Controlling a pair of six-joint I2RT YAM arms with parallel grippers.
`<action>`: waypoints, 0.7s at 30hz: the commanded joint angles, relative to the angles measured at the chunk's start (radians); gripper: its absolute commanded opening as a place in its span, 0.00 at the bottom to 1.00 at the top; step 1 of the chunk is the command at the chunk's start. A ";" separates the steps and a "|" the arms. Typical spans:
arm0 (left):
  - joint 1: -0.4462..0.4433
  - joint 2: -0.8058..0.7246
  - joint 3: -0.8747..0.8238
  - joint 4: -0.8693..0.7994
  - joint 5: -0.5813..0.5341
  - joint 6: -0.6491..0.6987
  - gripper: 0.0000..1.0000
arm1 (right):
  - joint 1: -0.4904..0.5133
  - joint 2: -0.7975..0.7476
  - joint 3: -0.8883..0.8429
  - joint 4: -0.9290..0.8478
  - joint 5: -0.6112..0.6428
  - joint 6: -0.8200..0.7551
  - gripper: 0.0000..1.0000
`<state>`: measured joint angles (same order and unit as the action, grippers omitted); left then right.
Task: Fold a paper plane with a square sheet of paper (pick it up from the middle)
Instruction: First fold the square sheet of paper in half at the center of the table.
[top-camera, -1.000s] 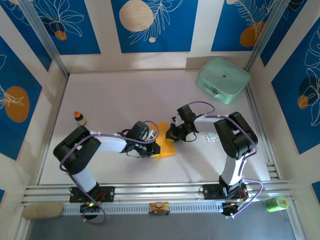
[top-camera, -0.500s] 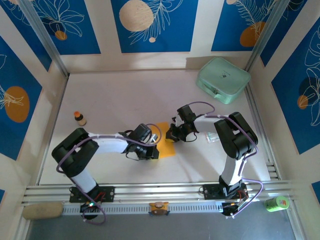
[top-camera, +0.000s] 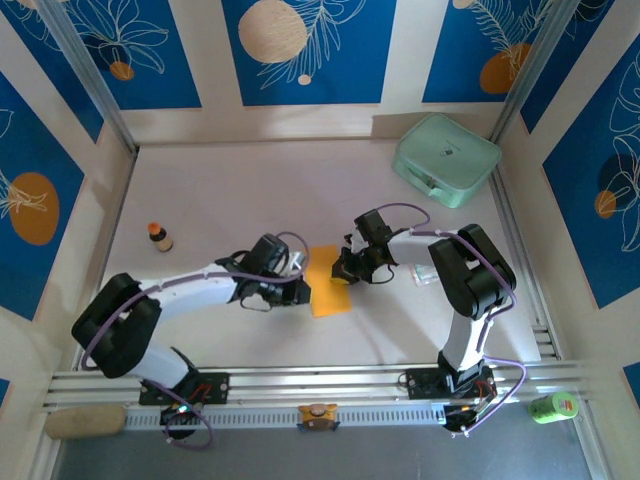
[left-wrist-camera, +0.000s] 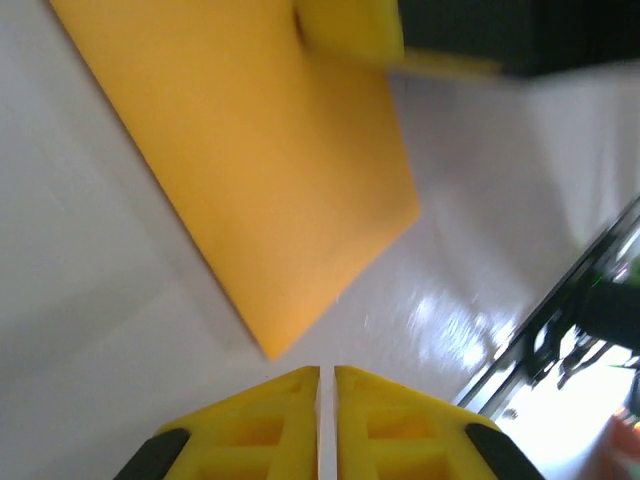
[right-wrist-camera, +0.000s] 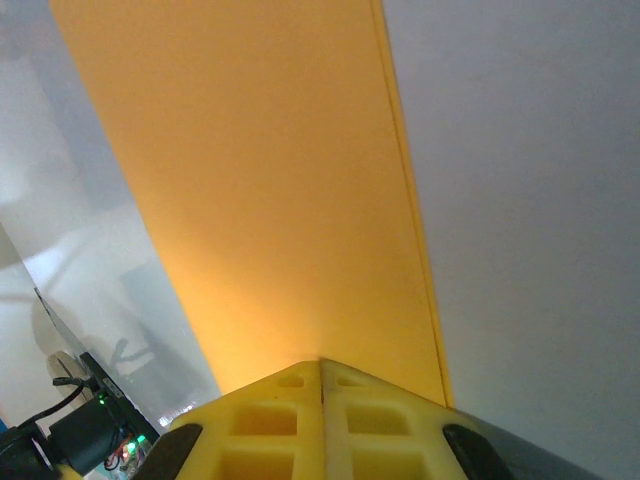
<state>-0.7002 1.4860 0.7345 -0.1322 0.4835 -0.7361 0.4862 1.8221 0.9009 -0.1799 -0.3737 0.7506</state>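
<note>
The left gripper (top-camera: 302, 292) has drawn back off the sheet of paper (top-camera: 328, 288) and now sits just left of it, its arm stretched lower and longer across the lower left. More orange paper lies uncovered at centre frame. Its jaws are slightly open and empty, with the sheet ahead of them. The right gripper (top-camera: 343, 272) has not moved; it is clenched, tips pressing the sheet's upper right edge. A mint-green case (top-camera: 445, 160) sits upper right and a small bottle (top-camera: 158, 237) far left.
</note>
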 joint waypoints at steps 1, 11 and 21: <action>0.060 0.090 0.041 0.173 0.126 -0.076 0.12 | -0.005 0.028 -0.031 -0.148 0.115 -0.009 0.00; 0.058 0.270 0.010 0.302 0.191 -0.124 0.12 | -0.006 0.034 -0.040 -0.148 0.122 -0.003 0.00; 0.055 0.241 -0.013 0.103 0.080 0.021 0.11 | -0.006 0.041 -0.026 -0.155 0.124 -0.004 0.00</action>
<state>-0.6395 1.7451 0.7204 0.1150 0.6186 -0.7742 0.4862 1.8221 0.9024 -0.1860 -0.3706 0.7509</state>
